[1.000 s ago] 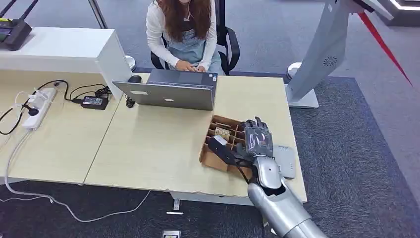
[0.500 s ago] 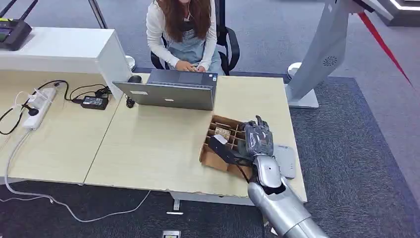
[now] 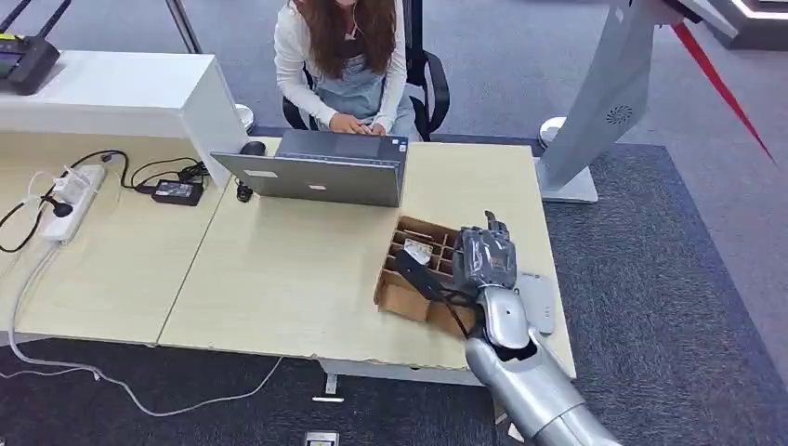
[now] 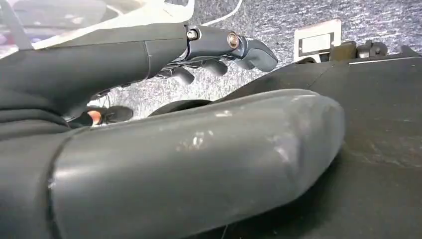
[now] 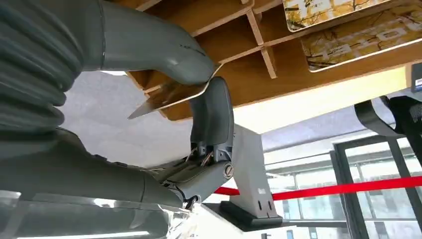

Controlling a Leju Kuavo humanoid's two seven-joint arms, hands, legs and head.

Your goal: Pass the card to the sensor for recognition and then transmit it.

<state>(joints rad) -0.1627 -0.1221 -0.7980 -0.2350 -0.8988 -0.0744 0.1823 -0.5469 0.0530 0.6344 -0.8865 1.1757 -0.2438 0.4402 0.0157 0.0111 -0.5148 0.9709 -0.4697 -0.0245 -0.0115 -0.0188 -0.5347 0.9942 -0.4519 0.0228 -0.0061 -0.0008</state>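
Since a second ago the right hand (image 3: 485,260) has slid a little toward the white sensor (image 3: 537,302) on the table (image 3: 279,269), away from the brown box (image 3: 409,274) of slots. Its thumb and a dark finger are clamped on one card (image 5: 171,94) (thin and shiny, held by an edge), while the left hand (image 4: 219,47) hangs low with its fingers loosely apart and holds nothing. That card could slip or twist, because so little of it is pinched.
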